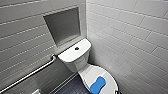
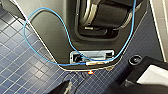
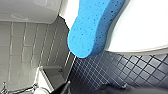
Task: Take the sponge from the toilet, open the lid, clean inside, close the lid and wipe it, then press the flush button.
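**Blue sponge lies on the closed toilet lid**

Head view: the toilet stands in the corner of grey tiled walls. The lid is down and the sponge lies flat on it, towards its front part. The flush button sits in the middle of the tank top. A grab bar runs along the wall, under a niche.

Left wrist view: a blue cable loops over the robot's own body, above the dark blue tiled floor. Of the left end effector I see a dark edge, and I cannot tell how wide it is.

Right wrist view: the sponge is large and near, resting on the white lid. The right end effector holds nothing that I can see; I cannot tell its opening.
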You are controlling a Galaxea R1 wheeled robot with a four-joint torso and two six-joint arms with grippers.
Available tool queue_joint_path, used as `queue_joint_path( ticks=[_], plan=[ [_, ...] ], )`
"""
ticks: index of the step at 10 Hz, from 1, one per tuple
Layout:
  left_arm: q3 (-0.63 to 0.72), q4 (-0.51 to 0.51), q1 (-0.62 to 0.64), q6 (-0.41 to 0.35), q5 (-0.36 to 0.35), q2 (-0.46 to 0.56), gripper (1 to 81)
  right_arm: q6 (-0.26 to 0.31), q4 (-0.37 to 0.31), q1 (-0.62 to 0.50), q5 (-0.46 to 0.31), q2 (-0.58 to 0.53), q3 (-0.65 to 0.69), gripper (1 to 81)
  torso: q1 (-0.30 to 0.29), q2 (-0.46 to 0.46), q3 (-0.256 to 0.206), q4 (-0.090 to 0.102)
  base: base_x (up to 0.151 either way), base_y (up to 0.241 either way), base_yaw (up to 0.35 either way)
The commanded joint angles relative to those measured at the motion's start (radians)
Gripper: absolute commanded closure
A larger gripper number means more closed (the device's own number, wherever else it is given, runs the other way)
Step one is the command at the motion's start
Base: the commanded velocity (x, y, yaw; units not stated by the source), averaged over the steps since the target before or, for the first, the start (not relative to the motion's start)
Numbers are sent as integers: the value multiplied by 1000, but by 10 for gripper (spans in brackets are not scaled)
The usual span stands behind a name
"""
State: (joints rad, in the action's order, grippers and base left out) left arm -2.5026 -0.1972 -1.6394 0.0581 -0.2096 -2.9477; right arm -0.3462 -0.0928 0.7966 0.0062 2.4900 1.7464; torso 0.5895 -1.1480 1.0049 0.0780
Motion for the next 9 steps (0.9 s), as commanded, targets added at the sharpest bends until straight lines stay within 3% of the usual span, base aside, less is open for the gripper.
queue_joint_path(
  ticks=[1,4,6,8,9],
  plan=[
    [5,-1,-30,2,72,4,10,-28,-13,-113,-37,-17,-12,10,64,-100,0,0,0,0,0],
    [5,-1,-34,3,68,2,10,-60,-13,-130,-37,32,45,10,128,-203,13,0,0,0,0],
    [5,-1,-35,3,65,2,10,-82,-15,-147,-38,84,105,10,172,-276,111,0,0,0,0],
    [5,-1,-34,3,65,2,10,-114,-18,-173,-38,120,140,10,209,-335,155,0,0,0,0],
    [5,-1,-35,3,64,2,10,-131,-18,-184,-38,129,145,10,232,-371,95,0,0,0,0]
  ],
)
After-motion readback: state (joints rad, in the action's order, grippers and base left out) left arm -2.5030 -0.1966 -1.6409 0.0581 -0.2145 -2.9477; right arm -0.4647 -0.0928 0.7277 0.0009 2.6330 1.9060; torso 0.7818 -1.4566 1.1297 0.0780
